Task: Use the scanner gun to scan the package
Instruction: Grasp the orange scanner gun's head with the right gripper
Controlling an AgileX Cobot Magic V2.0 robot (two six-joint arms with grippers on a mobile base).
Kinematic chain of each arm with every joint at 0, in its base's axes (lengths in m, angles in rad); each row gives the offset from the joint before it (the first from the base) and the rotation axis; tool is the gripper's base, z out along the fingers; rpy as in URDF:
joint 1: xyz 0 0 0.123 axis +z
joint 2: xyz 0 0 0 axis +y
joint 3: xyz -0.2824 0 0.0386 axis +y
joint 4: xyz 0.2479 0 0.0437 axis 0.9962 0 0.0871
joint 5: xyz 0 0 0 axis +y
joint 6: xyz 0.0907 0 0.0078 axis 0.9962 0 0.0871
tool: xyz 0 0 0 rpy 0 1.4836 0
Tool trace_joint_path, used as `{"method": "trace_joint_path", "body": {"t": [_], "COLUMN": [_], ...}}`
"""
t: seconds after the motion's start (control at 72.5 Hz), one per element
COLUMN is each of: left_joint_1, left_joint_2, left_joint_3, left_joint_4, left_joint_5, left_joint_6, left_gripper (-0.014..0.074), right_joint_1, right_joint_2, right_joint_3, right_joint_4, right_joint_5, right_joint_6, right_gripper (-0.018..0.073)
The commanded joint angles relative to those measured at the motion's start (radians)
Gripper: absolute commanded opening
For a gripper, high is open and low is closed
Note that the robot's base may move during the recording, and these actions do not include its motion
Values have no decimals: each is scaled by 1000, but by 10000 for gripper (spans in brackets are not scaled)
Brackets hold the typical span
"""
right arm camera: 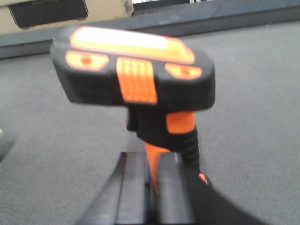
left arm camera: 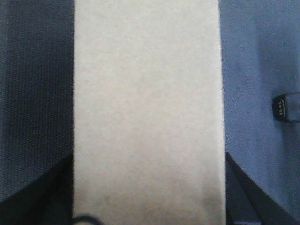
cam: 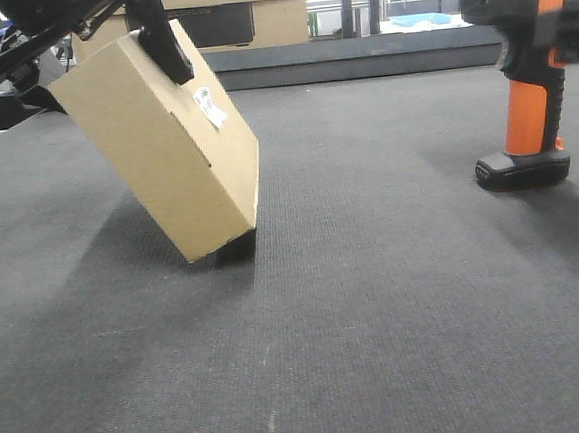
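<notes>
left gripper point(cam: 108, 78) clamped on tilted package point(cam: 164, 156); label point(cam: 210, 107) faces right | scanner gun point(cam: 529, 67) upright, well right of package; right gripper point(right arm camera: 152, 187) by its handle

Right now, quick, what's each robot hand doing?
Left gripper: jaws shut on the package.
Right gripper: by the handle of the scanner gun; cannot tell whether it grips.

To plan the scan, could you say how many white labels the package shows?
1: the white label is on the package, high on its camera-facing side; hidden faces may carry more.
</notes>
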Motion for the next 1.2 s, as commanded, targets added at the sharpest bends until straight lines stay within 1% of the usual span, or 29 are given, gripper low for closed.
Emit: {"method": "trace_joint_path", "body": {"t": [0.0, 0.041, 0.069, 0.179, 0.221, 0.304, 0.428, 0.593, 0.814, 1.187], "left_joint_1": [-6, -6, -6, -6, -6, -6, -6, -6, -6, -6], "left_joint_2": [-10, -10, -10, -10, -10, -10, -10, -10, -10, -10], "left_joint_3": [-10, -10, -10, -10, -10, -10, -10, -10, -10, -10], "left_joint_4": [-13, -11, -11, -9, -7, -7, -5, -5, -5, -5], "left_joint_5": [-12, -12, -12, -12, -12, -12, -12, -12, -12, -12], "left_joint_6": [-7, -7, -7, -7, -7, -7, -7, -7, -7, -7], "left_gripper": [-111, -111, -111, -111, -111, -111, -111, -111, -111, -111], "right_joint_1": [1, 1, 1, 1, 1, 1, 1, 1, 1, 1], "right_joint_2": [33, 44, 55, 77, 84, 97, 127, 157, 220, 297], "right_joint_3": [-6, -6, -6, -6, -6, -6, -9, -53, -142, -187], "right_joint_4": [-4, -4, -4, -4, -4, 0, 0, 0, 8, 21], "right_joint_5": [-68, -86, -102, -136, -141, -154, -212, -220, -215, -234], "right_joint_6": [1, 1, 1, 1, 1, 1, 1, 66, 65, 65], "right_gripper": [204, 256, 305, 435, 498, 565, 558, 558, 558, 558]}}
